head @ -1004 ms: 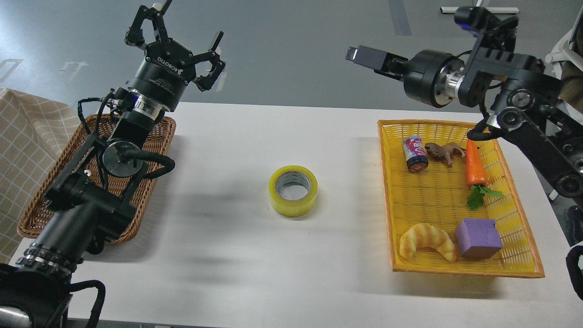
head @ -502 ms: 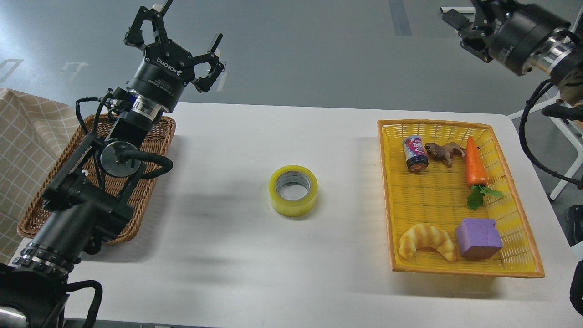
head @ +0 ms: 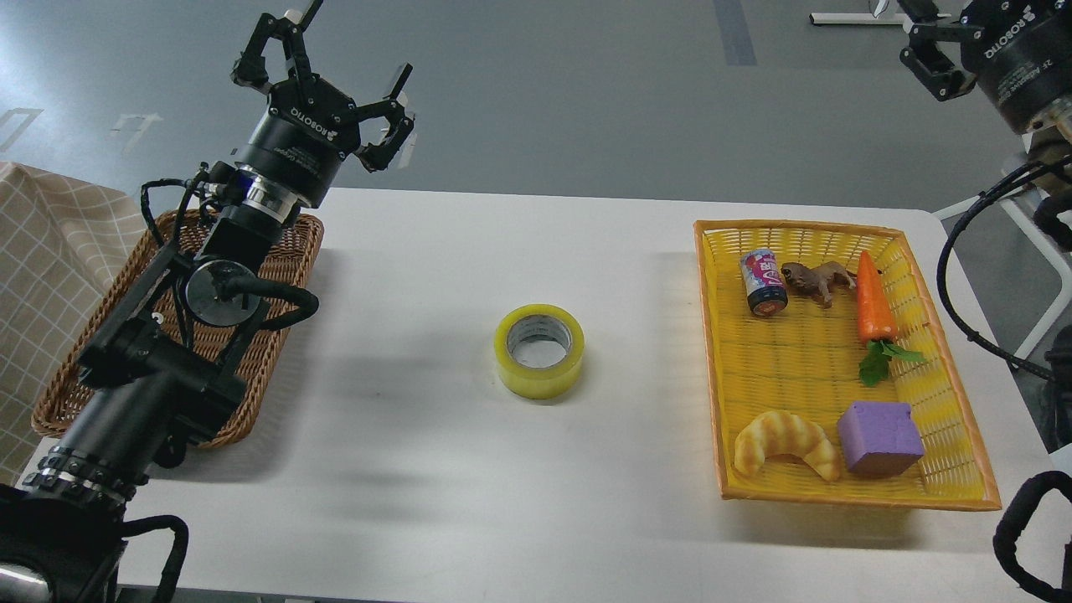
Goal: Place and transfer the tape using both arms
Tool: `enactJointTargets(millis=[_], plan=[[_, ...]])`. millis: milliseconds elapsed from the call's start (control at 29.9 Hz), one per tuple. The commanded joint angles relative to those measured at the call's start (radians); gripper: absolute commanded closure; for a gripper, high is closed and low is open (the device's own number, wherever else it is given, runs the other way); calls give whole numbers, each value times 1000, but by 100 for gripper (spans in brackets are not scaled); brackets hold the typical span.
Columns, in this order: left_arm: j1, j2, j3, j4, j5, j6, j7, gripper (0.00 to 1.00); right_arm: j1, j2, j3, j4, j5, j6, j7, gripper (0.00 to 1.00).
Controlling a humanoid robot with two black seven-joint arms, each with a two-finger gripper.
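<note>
The tape [head: 539, 349], a yellow translucent roll with a grey-white core, lies flat on the white table [head: 419, 469] near its middle, touched by nothing. My left gripper [head: 331, 63] is raised at the upper left, above the far end of the brown wicker basket [head: 289, 276], fingers spread open and empty. My right gripper [head: 938, 42] is at the top right corner, high above the table and partly cut by the frame edge. One finger shows; its opening cannot be made out.
A yellow basket [head: 846, 494] at the right holds a small can [head: 763, 282], a toy animal [head: 816, 279], a carrot [head: 873, 301], a croissant [head: 785, 442] and a purple block [head: 881, 438]. A checked cloth [head: 42, 251] lies at the left edge.
My right arm has swung up and to the right, from over the yellow basket's far end to the top right corner. The left arm and the tape have stayed put.
</note>
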Motion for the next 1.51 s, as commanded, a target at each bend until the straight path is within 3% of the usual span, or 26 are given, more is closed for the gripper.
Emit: enactJointTargets(millis=[0,502,636,803,937,1472], plan=[[-2,-1,-2,0,1,0,-1,2,-14,33,14,-17,20,0,-1,0],[-2,8,1,1,8,0,0,2,-32,88,20,-157,450,0,-10,0],[-3,8,1,0,9,0,2,2,-38,156,18,-150,458,0,-14,0],[-3,13,2,1,11,0,2,2,-57,157,6,-141,458,0,-20,0],[-2,33,15,1,12,0,2,2,-61,157,-6,-137,458,0,-59,0],[-3,44,41,1,187,0,-4,2,-65,157,-55,-138,456,0,-60,0]])
